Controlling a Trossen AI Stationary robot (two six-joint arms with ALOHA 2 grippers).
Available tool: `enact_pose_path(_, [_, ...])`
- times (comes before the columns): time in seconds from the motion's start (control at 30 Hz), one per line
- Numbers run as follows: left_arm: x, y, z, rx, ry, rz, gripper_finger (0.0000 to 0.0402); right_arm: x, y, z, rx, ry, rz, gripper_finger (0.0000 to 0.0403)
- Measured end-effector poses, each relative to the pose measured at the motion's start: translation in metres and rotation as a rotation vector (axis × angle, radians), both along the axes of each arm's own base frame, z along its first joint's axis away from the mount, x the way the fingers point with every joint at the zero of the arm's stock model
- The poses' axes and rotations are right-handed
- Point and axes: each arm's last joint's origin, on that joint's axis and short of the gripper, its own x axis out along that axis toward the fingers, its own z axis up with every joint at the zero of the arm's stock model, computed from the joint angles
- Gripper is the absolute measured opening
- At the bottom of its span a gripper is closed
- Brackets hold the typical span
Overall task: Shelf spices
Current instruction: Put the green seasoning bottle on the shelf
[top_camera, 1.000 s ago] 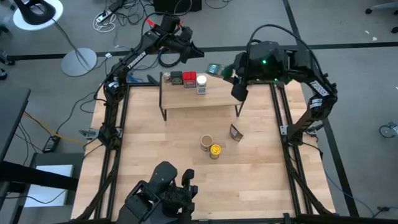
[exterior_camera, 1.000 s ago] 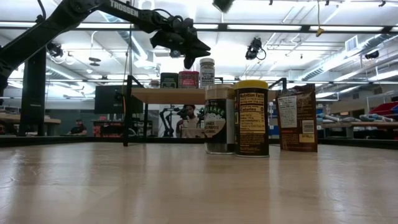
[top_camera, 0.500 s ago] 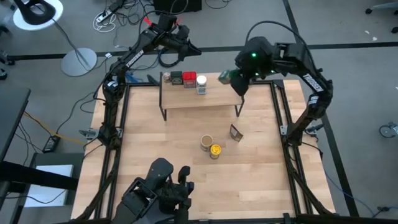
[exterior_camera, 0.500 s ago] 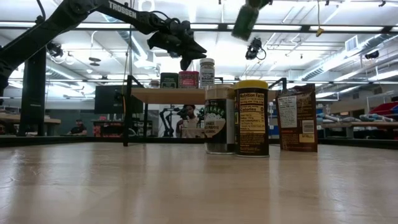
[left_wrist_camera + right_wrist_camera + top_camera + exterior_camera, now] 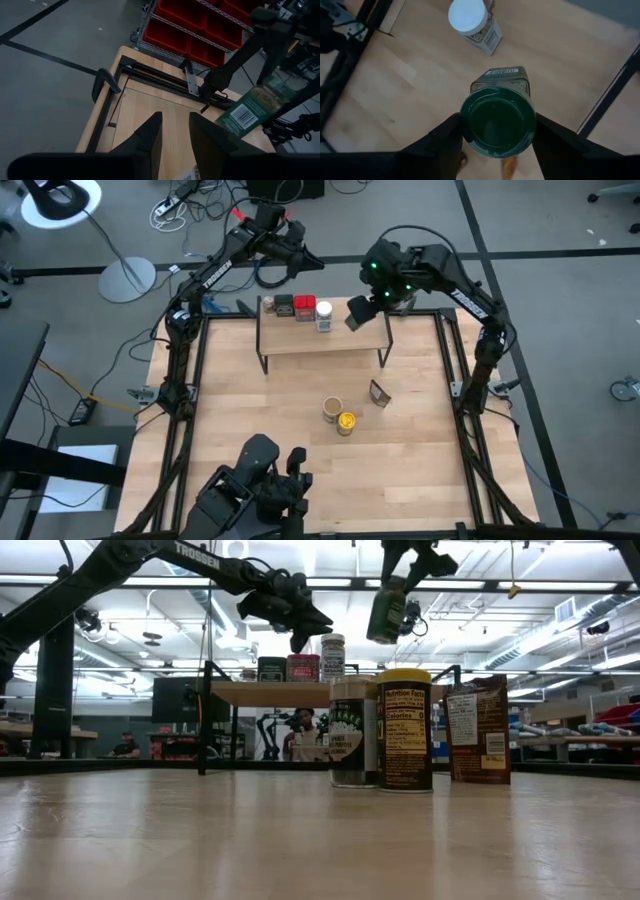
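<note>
My right gripper (image 5: 497, 131) is shut on a green jar (image 5: 358, 313), held above the right part of the shelf (image 5: 320, 340), a light board on thin black legs. In the low view the jar (image 5: 387, 610) hangs high over the shelf top (image 5: 300, 692). A dark tin (image 5: 283, 304), a red tin (image 5: 304, 306) and a white-lidded jar (image 5: 323, 313) stand on the board's far left part. My left gripper (image 5: 305, 265) hovers open just beyond them, touching nothing. My right gripper pinches the green jar at its lid end (image 5: 470, 107), one finger (image 5: 447, 142) on each side of the round green lid. The fingers come from above, pointing down. The jar hangs below them, lifted clear of the shelf and slightly tilted.
On the table nearer than the shelf stand a tan-capped jar (image 5: 331, 409), a yellow-lidded jar (image 5: 346, 422) and a brown packet-like canister (image 5: 379, 392). Black frame rails (image 5: 445, 360) run along the table's sides. A dark camera mount (image 5: 255, 490) sits at the near edge.
My right gripper has carried the green jar from beyond the shelf's far right corner toward the near side, over the board, and downward. The jar has turned from lying slantwise to hanging nearly upright. The hold has stayed shut.
</note>
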Motion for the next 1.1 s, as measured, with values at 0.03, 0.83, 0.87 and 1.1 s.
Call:
enact_pose_path(0.03, [0.0, 0.0, 0.0, 0.0, 0.0, 0.0, 0.0102, 0.001, -0.002, -0.002, 0.023, -0.003, -0.014, 0.0208])
enact_pose_path(0.83, [-0.001, -0.001, -0.002, -0.031, 0.021, 0.0, 0.0102, -0.022, -0.062, -0.038, 0.192, 0.085, -0.38, 0.0206])
enact_pose_path(0.87, [-0.001, -0.001, -0.002, -0.031, 0.021, 0.0, 0.0102, -0.022, -0.063, -0.041, 0.197, 0.096, -0.384, 0.0206])
enact_pose_path(1.1, [-0.001, -0.001, -0.002, -0.03, 0.021, 0.0, 0.0102, -0.022, -0.067, -0.057, 0.227, 0.156, -0.398, 0.0206])
